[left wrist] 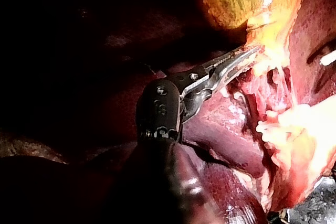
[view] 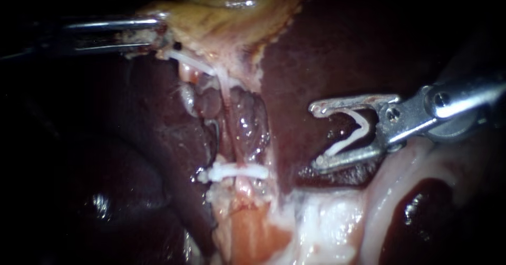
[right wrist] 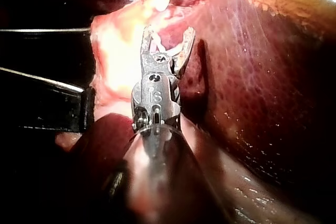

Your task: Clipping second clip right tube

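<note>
My right instrument (view: 316,135) comes in from the right. Its jaws stand wide apart over the liver (view: 316,59), with an open white clip (view: 350,134) seated between them. They sit well right of the pale tube (view: 226,99) and touch none of it. One white clip (view: 237,171) lies across the lower end of that tube. My left instrument (view: 158,33) reaches in from the upper left, shut on the edge of the yellowish gallbladder (view: 232,12). The left wrist view shows that same grip by the left instrument (left wrist: 252,52). The right instrument (right wrist: 168,31) points at pale tissue.
Pale fatty tissue (view: 327,223) lies below the clipped tube and under the right instrument. Dark liver (view: 158,138) borders the tube on its left. In the right wrist view a separate dark metal tool shows beside my right one.
</note>
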Controlling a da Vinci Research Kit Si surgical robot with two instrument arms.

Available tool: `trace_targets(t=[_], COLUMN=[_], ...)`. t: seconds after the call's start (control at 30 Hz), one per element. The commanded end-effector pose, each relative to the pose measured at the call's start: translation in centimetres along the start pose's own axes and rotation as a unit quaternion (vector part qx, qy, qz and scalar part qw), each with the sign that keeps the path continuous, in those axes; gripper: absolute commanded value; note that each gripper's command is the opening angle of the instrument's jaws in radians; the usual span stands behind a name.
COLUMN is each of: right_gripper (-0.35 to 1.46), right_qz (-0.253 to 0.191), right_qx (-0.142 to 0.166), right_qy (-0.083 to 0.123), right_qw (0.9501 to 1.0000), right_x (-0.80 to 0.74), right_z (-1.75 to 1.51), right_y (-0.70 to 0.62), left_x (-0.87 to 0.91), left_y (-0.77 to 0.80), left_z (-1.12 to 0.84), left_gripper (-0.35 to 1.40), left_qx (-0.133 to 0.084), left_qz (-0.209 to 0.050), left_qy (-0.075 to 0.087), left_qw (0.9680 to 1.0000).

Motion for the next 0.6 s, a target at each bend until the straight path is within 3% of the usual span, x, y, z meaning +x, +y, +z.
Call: trace_targets(t=[0.03, 0.23, 0.6], right_gripper=[0.5, 0.5, 0.5], right_qz=[0.0, 0.013, 0.106], right_qx=[0.0, -0.002, -0.006], right_qy=[0.0, 0.0, 0.019], right_qw=[1.0, 0.9999, 0.9942], right_x=[0.01, 0.05, 0.15], right_z=[0.01, 0.09, 0.46], right_y=[0.0, 0.02, 0.09], left_x=[0.01, -0.06, -0.09], left_y=[0.01, 0.04, 0.05], left_z=[-0.01, 0.04, 0.08], left_gripper=[-0.35, -0.35, -0.35], left_qx=[-0.001, 0.002, 0.003], left_qz=[0.0, 0.002, 0.003], left_qy=[0.002, 0.003, 0.004], left_qw=[1.0, 1.0, 1.0])
